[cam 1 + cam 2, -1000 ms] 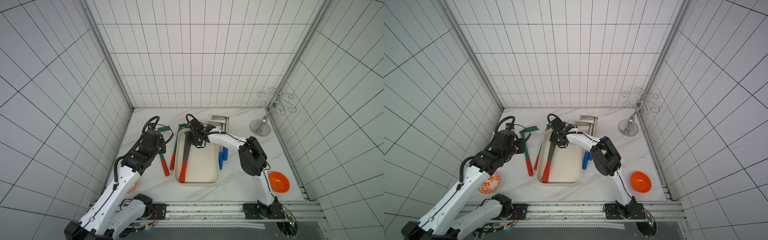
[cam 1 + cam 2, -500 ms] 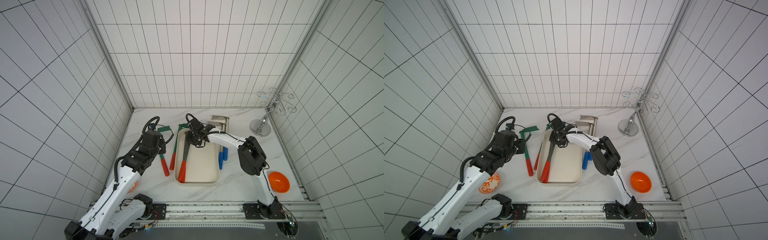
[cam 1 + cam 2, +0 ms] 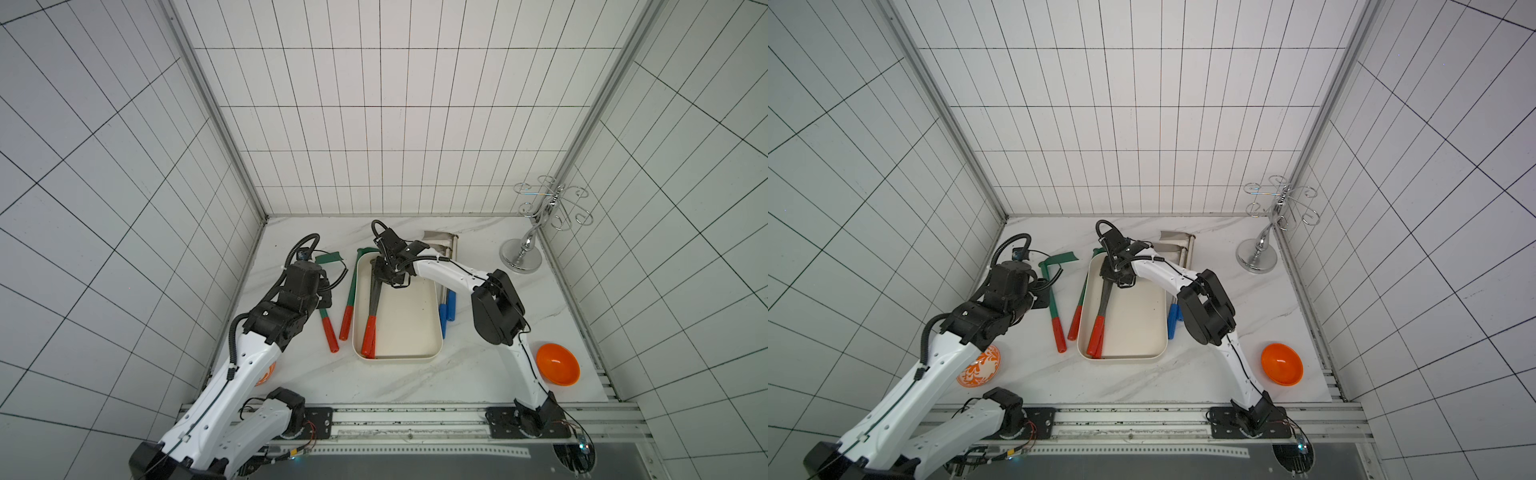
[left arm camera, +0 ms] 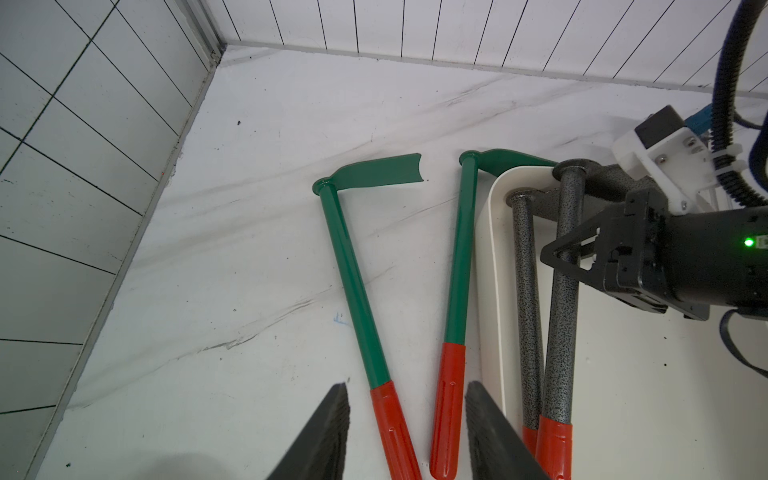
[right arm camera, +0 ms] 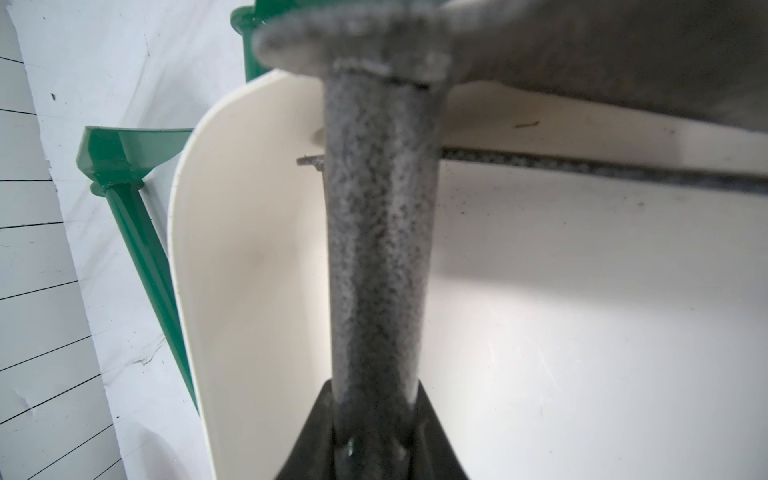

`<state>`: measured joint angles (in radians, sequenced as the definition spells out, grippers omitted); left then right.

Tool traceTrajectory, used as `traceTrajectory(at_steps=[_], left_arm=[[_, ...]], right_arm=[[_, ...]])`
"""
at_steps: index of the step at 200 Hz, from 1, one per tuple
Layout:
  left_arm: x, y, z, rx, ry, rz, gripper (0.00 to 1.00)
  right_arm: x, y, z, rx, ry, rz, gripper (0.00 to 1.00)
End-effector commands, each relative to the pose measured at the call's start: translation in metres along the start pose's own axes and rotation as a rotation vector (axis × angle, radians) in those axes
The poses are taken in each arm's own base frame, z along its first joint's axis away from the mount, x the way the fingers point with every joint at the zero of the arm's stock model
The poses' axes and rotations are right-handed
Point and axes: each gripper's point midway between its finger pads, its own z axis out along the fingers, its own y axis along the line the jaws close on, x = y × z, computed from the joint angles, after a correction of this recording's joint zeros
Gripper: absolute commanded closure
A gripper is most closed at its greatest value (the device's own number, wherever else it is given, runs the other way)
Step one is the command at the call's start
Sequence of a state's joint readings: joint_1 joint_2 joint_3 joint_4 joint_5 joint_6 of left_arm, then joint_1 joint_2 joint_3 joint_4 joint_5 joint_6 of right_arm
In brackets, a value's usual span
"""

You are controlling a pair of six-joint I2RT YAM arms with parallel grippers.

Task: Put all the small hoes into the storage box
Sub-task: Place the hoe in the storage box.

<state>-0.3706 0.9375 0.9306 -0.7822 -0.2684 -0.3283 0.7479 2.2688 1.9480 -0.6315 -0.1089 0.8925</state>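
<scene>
The storage box point(image 3: 415, 357) point(image 3: 1142, 357) is a shallow cream tray at mid-table. Two dark grey speckled small hoes with red grips lie lengthwise along its left side. My right gripper point(image 3: 384, 276) point(image 5: 376, 399) is shut on the shaft of one grey hoe point(image 4: 563, 316) point(image 5: 378, 249) near its head, which is lifted over the tray's far end. The other grey hoe point(image 4: 528, 316) lies flat beside it. My left gripper point(image 4: 405, 390) point(image 3: 322, 297) hangs open over the red grips of two green hoes point(image 4: 353, 282) point(image 4: 457, 270) on the table left of the tray, holding nothing.
Blue-handled silver hoes point(image 3: 449, 309) lie along the tray's right side. An orange bowl point(image 3: 557, 363) sits front right, with a chrome hook stand point(image 3: 523, 253) at the back right. A patterned orange dish point(image 3: 980, 365) shows under my left arm. The left wall is close.
</scene>
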Motion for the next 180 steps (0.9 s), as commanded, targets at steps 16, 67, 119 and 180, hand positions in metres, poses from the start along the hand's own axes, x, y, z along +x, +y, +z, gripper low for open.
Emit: traceTrajectory(at_steps=[16, 67, 119, 180], left_arm=[[-0.002, 0.002, 0.0, -0.008, -0.019, -0.003, 0.52], [-0.001, 0.002, 0.0, -0.005, -0.017, -0.007, 0.52], [0.0, 0.001, 0.001, -0.003, -0.016, -0.009, 0.52], [0.0, 0.001, 0.001, -0.003, -0.013, -0.008, 0.52]], right_arm=[[-0.015, 0.0, -0.007, 0.081, -0.033, -0.066, 0.95], [-0.009, 0.006, -0.006, 0.09, -0.012, -0.145, 0.91], [-0.004, 0.014, -0.007, 0.075, 0.001, -0.189, 0.87], [-0.001, 0.026, -0.005, 0.045, 0.008, -0.217, 0.81]])
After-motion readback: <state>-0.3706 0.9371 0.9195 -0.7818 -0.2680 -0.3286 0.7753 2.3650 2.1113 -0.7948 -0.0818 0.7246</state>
